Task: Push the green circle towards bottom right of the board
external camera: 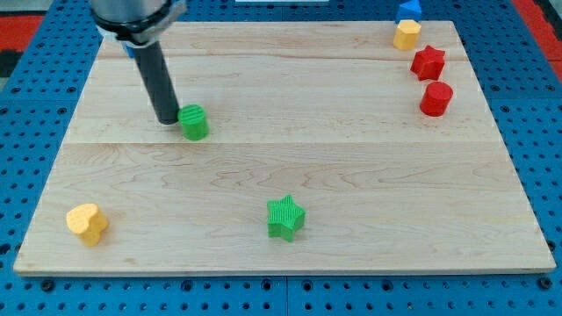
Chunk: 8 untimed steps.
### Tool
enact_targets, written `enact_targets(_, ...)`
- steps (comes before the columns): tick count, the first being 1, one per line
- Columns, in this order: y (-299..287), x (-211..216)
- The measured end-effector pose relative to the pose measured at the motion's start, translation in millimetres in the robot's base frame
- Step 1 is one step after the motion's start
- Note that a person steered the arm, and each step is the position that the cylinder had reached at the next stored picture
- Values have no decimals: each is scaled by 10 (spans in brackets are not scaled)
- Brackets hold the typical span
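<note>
The green circle [194,122], a short green cylinder, stands on the wooden board [351,167] in its upper left part. My tip [167,119] is at the end of the dark rod, just to the left of the green circle and touching or nearly touching its side.
A green star [285,218] lies at the lower middle. A yellow heart [87,223] is at the lower left corner. At the upper right are a yellow block [406,34], a blue block [409,9] at the board's top edge, a red star [428,62] and a red cylinder [435,98].
</note>
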<state>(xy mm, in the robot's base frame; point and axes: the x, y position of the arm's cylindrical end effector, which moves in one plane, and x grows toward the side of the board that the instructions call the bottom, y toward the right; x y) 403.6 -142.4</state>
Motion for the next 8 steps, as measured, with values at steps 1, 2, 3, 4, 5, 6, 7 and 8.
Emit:
enact_targets(1, 334, 170)
enact_targets(2, 696, 353)
enact_targets(3, 1242, 353)
enact_targets(4, 1408, 156)
enact_targets(5, 1458, -38)
enact_targets(6, 1795, 58)
enact_targets(7, 2203, 62)
enact_targets(8, 2321, -89)
